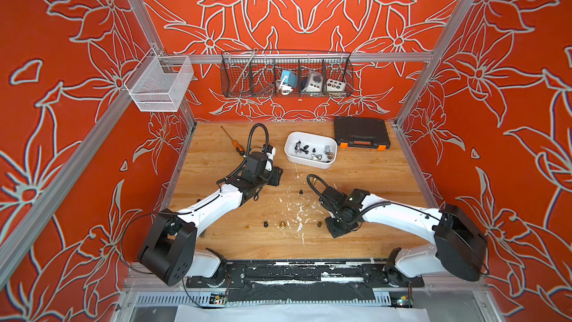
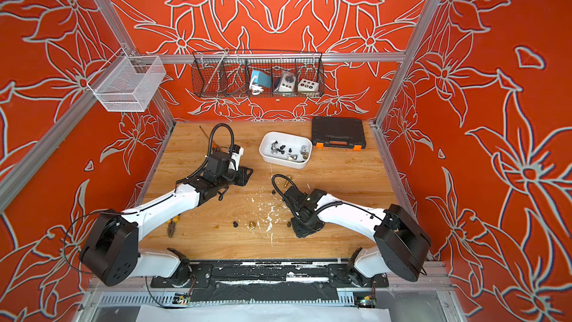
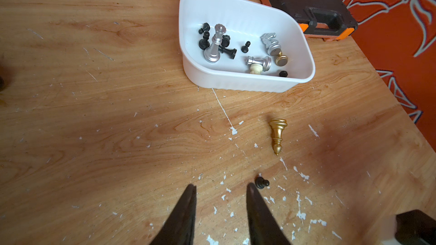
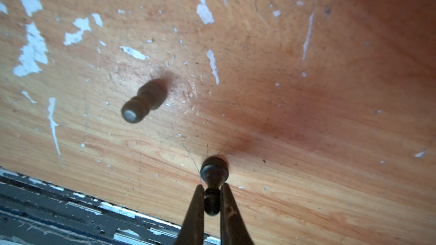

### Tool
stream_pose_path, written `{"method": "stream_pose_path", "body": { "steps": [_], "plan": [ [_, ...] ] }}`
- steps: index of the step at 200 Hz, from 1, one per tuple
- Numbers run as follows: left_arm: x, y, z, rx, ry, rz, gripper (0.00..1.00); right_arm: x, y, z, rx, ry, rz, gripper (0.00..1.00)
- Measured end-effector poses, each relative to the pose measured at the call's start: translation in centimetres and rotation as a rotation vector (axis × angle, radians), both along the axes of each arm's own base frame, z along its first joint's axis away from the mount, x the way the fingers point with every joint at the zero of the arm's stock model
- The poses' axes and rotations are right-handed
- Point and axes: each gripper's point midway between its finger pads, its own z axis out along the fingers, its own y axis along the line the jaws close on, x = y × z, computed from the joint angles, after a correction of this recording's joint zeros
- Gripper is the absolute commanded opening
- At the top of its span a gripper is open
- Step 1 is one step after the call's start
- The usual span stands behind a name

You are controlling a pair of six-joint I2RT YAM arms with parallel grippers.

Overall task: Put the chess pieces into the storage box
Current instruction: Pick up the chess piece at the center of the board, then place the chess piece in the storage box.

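Observation:
In the right wrist view my right gripper (image 4: 211,187) is shut on a small black pawn (image 4: 214,170) at its neck, its base down on the wood. Another dark pawn (image 4: 144,101) stands apart from it. In both top views that gripper (image 1: 335,227) sits low near the table's front and hides the held pawn. My left gripper (image 3: 221,187) hangs open and empty, with a black pawn (image 3: 262,182) just beyond one fingertip. A gold bishop (image 3: 278,135) lies further on. The white storage box (image 3: 247,83) holds several silver, black, gold and cream pieces.
Loose on the wood are a black pawn (image 1: 265,224), a gold piece (image 1: 282,225) and a dark pawn (image 1: 319,224). A black toolcase (image 1: 360,133) lies to the right of the box. A screwdriver (image 1: 232,140) lies at the back left, pliers (image 2: 171,227) near the left arm.

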Motion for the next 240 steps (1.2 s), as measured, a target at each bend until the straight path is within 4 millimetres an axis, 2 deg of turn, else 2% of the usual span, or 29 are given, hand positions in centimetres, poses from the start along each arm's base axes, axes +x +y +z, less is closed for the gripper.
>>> {"method": "stream_pose_path", "body": {
  "steps": [52,77,105,132,186,210,240],
  "plan": [
    [-0.3,0.2,0.1,-0.002,-0.005,0.001,0.36,2.0,1.8,2.7,0.042,-0.071,0.022,0.07],
    [-0.4,0.2,0.3,-0.004,-0.008,0.000,0.36,3.9,3.1,4.3,0.077,-0.116,0.035,0.08],
    [-0.6,0.2,0.3,-0.011,-0.013,-0.005,0.37,6.7,3.8,5.2,0.106,-0.135,0.018,0.08],
    [-1.0,0.2,-0.1,-0.011,-0.001,-0.013,0.36,11.2,4.5,6.3,0.135,-0.164,-0.013,0.07],
    [-1.4,-0.1,-0.1,-0.023,0.002,-0.030,0.36,22.7,6.3,9.5,0.218,-0.285,-0.088,0.07],
    [-1.7,0.0,0.2,-0.030,-0.003,-0.036,0.37,27.3,6.8,9.6,0.234,-0.326,-0.130,0.07],
    [-2.2,-0.1,0.5,-0.041,-0.009,-0.046,0.37,31.4,6.8,8.5,0.226,-0.365,-0.180,0.07]
  ]
}}
